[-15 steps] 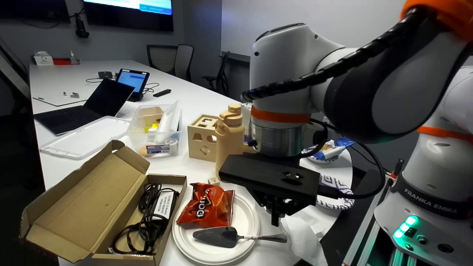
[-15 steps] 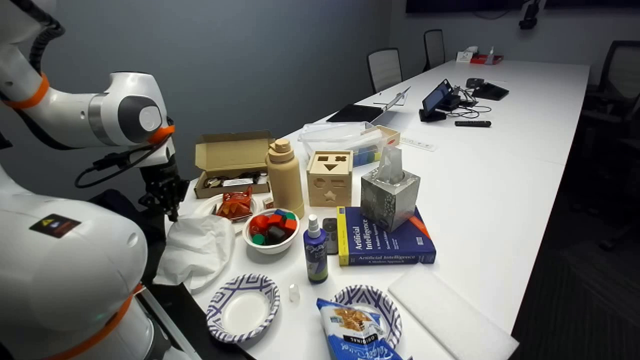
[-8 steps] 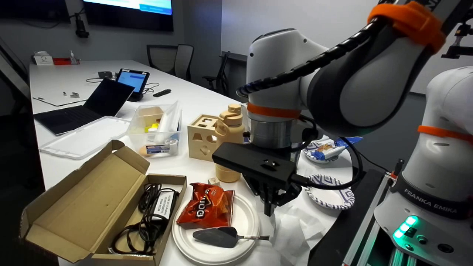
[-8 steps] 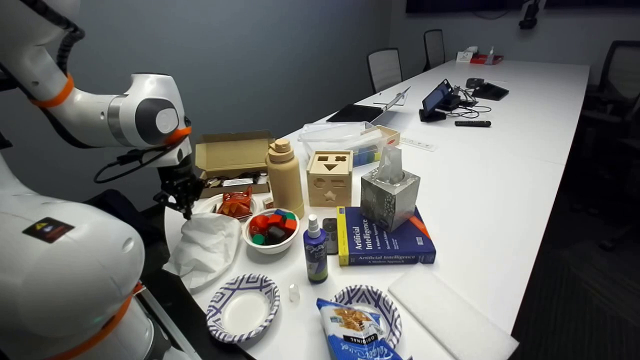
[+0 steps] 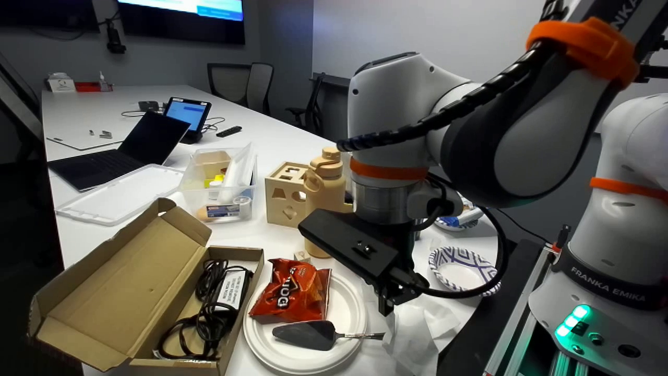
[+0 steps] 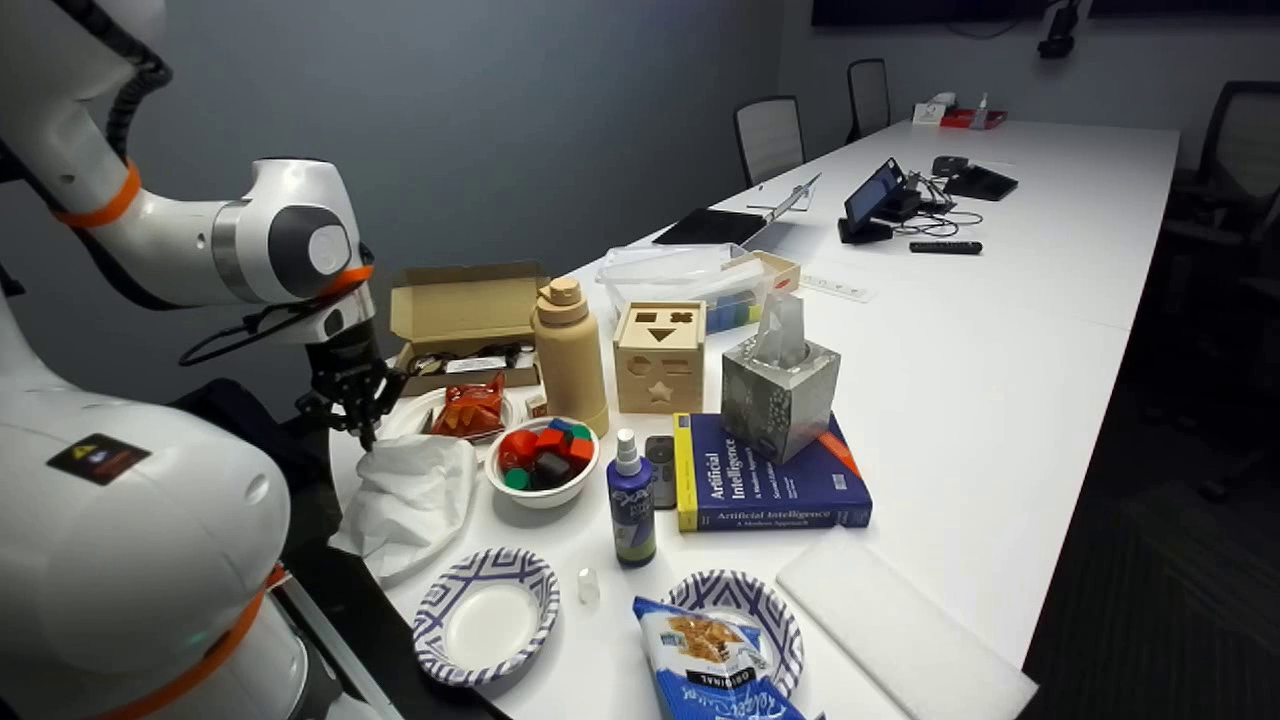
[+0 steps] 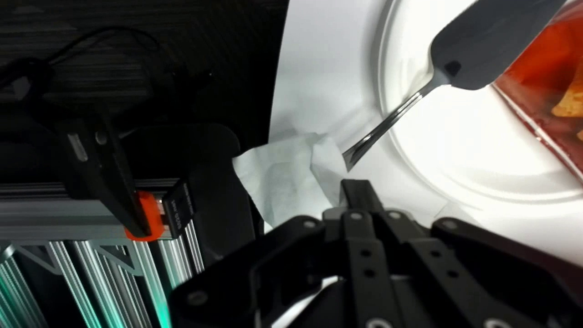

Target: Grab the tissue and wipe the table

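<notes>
Tissue [image 6: 405, 510], white and crumpled, is spread at the edge of the table [image 6: 1000, 350], between a round white plate [image 5: 302, 361] and a blue-and-white patterned paper plate [image 6: 490, 630]. One corner of the tissue is extended past the table edge, as is shown in the wrist view. The pincer [image 7: 361, 191] is pointed downward; its fingers are pressed together, and part of the tissue is clamped at their tips. On the white plate, a red Doritos bag [image 5: 297, 295] and a cake server [image 5: 308, 336] are carried; the server's handle is laid across the rim, and its end is positioned just beside the tissue. Whether the two are in contact cannot be determined. In an exterior view, a white bowl [image 6: 545, 497] filled with coloured blocks [image 6: 552, 468] is situated near the tissue, and a purple spray bottle [image 6: 632, 510] is stood upright near the bowl. A silver tissue box [image 6: 780, 400] is supported by an Artificial Intelligence textbook [image 6: 770, 490]. In both exterior views, a tan bottle [image 6: 570, 360] is seen beside a wooden shape sorter [image 6: 660, 365].
</notes>
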